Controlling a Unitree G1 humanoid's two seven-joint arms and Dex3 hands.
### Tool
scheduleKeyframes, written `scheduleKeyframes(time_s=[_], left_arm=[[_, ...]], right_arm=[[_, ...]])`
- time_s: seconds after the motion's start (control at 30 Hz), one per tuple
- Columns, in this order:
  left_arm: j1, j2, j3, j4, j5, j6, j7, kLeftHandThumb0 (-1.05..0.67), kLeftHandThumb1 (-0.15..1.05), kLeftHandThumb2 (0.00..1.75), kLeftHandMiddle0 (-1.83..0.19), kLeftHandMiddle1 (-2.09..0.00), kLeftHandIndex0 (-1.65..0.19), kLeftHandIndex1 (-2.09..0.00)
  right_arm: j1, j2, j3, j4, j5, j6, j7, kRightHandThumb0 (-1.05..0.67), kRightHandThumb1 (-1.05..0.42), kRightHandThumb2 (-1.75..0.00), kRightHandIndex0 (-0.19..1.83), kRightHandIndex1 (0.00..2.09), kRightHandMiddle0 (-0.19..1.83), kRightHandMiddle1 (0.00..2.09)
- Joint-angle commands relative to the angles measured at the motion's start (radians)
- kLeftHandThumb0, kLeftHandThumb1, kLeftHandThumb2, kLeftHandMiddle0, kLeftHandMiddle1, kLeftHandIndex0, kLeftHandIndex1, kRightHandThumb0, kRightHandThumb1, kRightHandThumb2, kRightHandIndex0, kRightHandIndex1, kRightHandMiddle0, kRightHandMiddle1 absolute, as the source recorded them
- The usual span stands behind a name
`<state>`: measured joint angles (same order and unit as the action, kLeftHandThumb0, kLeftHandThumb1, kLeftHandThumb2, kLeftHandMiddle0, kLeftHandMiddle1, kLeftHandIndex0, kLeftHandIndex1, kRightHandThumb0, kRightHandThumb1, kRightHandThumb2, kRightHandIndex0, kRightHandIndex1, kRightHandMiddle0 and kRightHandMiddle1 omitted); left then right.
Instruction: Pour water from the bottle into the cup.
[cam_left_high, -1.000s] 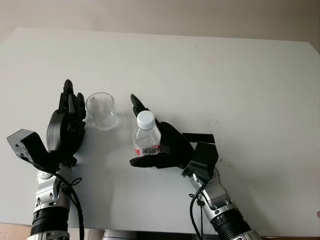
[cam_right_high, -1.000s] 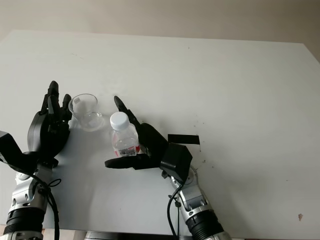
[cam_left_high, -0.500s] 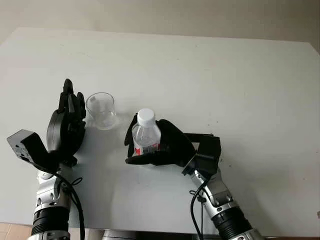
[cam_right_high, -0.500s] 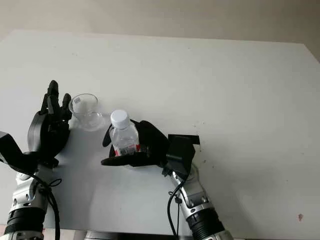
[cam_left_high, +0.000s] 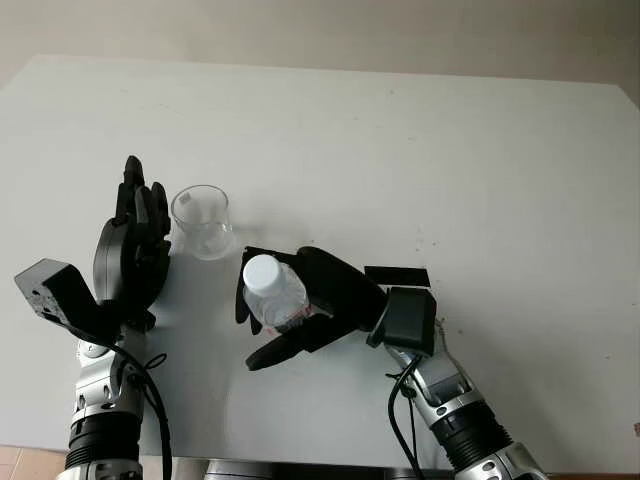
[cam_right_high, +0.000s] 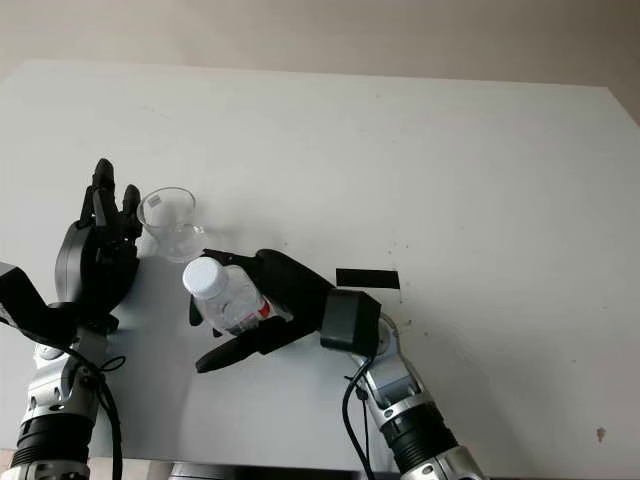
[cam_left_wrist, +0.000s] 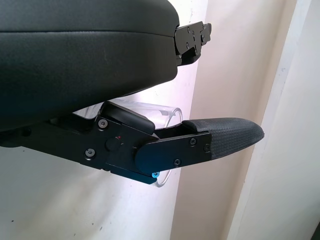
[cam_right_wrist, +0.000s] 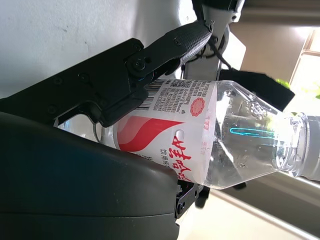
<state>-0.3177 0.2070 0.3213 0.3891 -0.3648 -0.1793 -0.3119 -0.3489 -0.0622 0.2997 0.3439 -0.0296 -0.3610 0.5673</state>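
The right hand (cam_left_high: 300, 310) is gripping the capped water bottle (cam_left_high: 273, 294) above the white desk (cam_left_high: 420, 150), tilting its cap toward the left. Just beyond, the clear cup (cam_left_high: 202, 221) is standing upright beside the open left hand (cam_left_high: 135, 245).

Bright, even light – soft shadows on table (cam_left_high: 420, 150); wrist views backlit w/ glare.

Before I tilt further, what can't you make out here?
- Water level in the bottle: right hand wraps its body in the eye views.
- Whether the left hand touches the cup: left wrist view is blocked by the hand's shell.
- Whether the white cap is loosened.
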Motion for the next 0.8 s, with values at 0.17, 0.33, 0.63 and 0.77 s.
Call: scheduleKeyframes(time_s=[0.17,0.33,0.63,0.77], left_arm=[[-0.01,0.004,0.004,0.009,-0.003,-0.005,-0.004,-0.83,1.05,0.6,0.19,0.0,0.19,0.0],[-0.016,0.004,0.007,0.015,-0.004,-0.004,-0.005,-0.84,1.05,0.6,0.19,0.0,0.19,0.0],[-0.027,0.001,0.013,0.03,-0.007,-0.002,-0.003,-0.86,1.05,0.62,0.19,0.0,0.19,0.0],[-0.03,-0.001,0.014,0.029,-0.007,0.002,-0.001,-0.87,1.05,0.63,0.19,0.0,0.19,0.0]], right_arm=[[-0.049,0.035,-0.041,0.037,-0.088,0.009,-0.215,-0.32,-1.05,-0.18,1.83,2.09,1.83,2.09],[-0.254,0.032,-0.101,0.196,-0.09,0.003,-0.285,-0.27,-1.05,-0.28,1.83,2.09,1.83,2.09],[-0.597,-0.038,-0.135,0.57,-0.211,-0.05,-0.498,-0.17,-1.05,-0.22,1.42,2.09,1.49,2.09],[-0.73,-0.059,-0.118,0.712,-0.269,-0.021,-0.561,-0.15,-1.05,-0.21,1.18,2.09,1.14,2.09]])
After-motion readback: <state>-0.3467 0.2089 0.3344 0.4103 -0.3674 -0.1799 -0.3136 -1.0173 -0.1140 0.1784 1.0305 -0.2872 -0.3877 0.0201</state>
